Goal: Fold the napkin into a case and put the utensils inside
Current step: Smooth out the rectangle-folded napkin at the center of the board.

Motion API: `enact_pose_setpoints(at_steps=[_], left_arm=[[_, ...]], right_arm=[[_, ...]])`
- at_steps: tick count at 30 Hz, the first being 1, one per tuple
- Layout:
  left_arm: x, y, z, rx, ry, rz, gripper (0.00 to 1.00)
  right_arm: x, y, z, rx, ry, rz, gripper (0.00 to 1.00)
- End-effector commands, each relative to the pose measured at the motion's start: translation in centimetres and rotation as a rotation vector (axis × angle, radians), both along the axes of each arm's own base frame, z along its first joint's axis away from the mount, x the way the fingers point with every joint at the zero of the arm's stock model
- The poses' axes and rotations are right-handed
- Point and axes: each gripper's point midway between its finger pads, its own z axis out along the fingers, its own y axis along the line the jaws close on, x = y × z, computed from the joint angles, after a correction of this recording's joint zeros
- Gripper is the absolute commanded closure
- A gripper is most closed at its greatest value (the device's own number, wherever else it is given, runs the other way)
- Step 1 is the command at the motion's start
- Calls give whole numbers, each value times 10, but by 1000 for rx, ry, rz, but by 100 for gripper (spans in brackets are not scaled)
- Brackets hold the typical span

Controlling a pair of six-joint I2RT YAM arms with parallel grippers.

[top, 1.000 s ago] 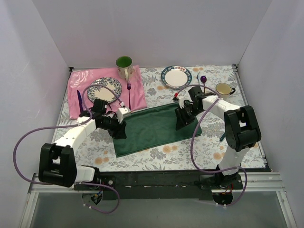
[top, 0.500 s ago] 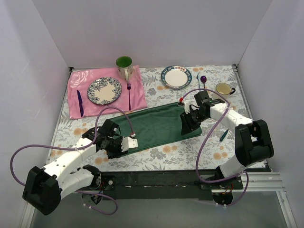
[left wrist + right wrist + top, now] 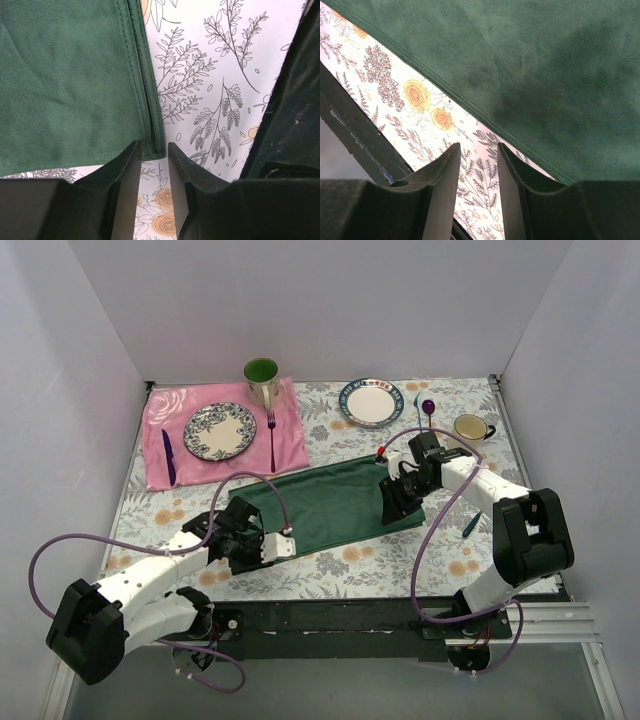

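Note:
The dark green napkin lies folded into a long strip across the middle of the floral tablecloth. My left gripper is low at its near left corner. In the left wrist view that layered corner sits right at the tips of the left gripper, whose jaws stand narrowly open over bare cloth. My right gripper hovers at the napkin's right end. In its wrist view the right gripper is open just off the napkin hem. A slim dark green utensil handle lies beside the right arm.
A pink cloth at the back left carries a patterned plate, a purple fork and a purple knife. A green mug, a second plate, a purple spoon and a cream mug stand behind.
The napkin stayed a folded strip. My left arm swung toward the front to its near left corner and its jaws narrowed. The right gripper shifted slightly right.

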Motion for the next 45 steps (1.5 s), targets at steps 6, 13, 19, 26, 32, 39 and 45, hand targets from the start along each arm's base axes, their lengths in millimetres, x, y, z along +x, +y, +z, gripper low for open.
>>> enact_pose_setpoints(at_steps=[6, 13, 19, 26, 32, 39, 45], left_arm=[[7, 3, -9, 27, -40, 3, 78], [7, 5, -12, 41, -45, -10, 80], [8, 3, -7, 26, -52, -10, 89], [12, -2, 1, 3, -71, -6, 100], [9, -1, 9, 2, -70, -11, 100], [1, 10, 4, 38, -62, -22, 100], [4, 9, 0, 48, -62, -23, 100]], right_arm=[[6, 1, 6, 14, -1, 1, 56], [7, 2, 6, 20, 9, 0, 56], [6, 2, 6, 21, 13, -1, 56], [5, 2, 6, 24, 14, -1, 56], [4, 1, 6, 23, 16, -3, 56], [5, 1, 7, 24, 12, 0, 56], [7, 1, 6, 23, 13, 0, 56]])
